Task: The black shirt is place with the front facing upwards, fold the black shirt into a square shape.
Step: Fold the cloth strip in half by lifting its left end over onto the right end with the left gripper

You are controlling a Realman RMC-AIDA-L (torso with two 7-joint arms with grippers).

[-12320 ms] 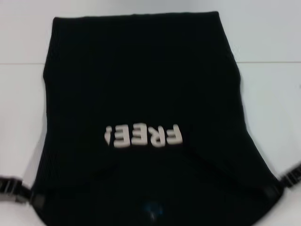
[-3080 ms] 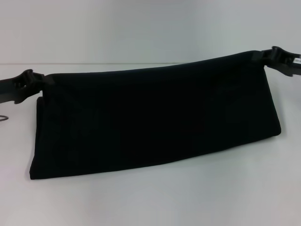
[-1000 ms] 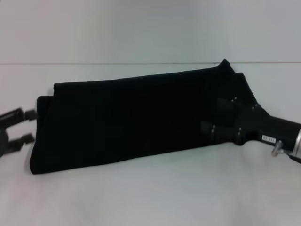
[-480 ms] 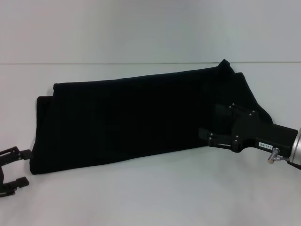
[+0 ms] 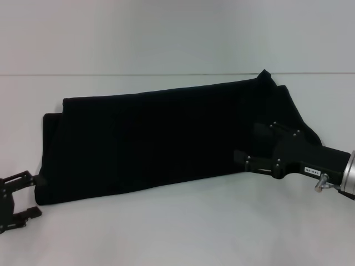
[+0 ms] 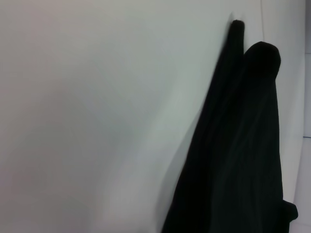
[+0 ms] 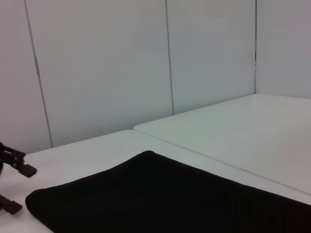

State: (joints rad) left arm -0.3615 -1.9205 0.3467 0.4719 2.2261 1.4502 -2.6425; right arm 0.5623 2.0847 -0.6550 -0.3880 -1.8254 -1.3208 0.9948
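The black shirt (image 5: 166, 138) lies folded into one long band across the white table, lettering hidden. It also fills the near part of the right wrist view (image 7: 170, 201) and shows as a dark strip in the left wrist view (image 6: 238, 145). My right gripper (image 5: 247, 144) rests over the band's right end, fingers spread open against the cloth, with nothing seen pinched. My left gripper (image 5: 25, 195) sits open and empty just off the band's near left corner. It shows far off in the right wrist view (image 7: 22, 189).
The white table (image 5: 177, 233) runs bare in front of the shirt and behind it, with a seam line (image 5: 138, 74) across the far side. Pale wall panels (image 7: 121, 63) stand beyond the table.
Over the last second my left gripper moved slightly right, toward the shirt's left end. The right gripper stayed still over the right end. The shirt stayed put.
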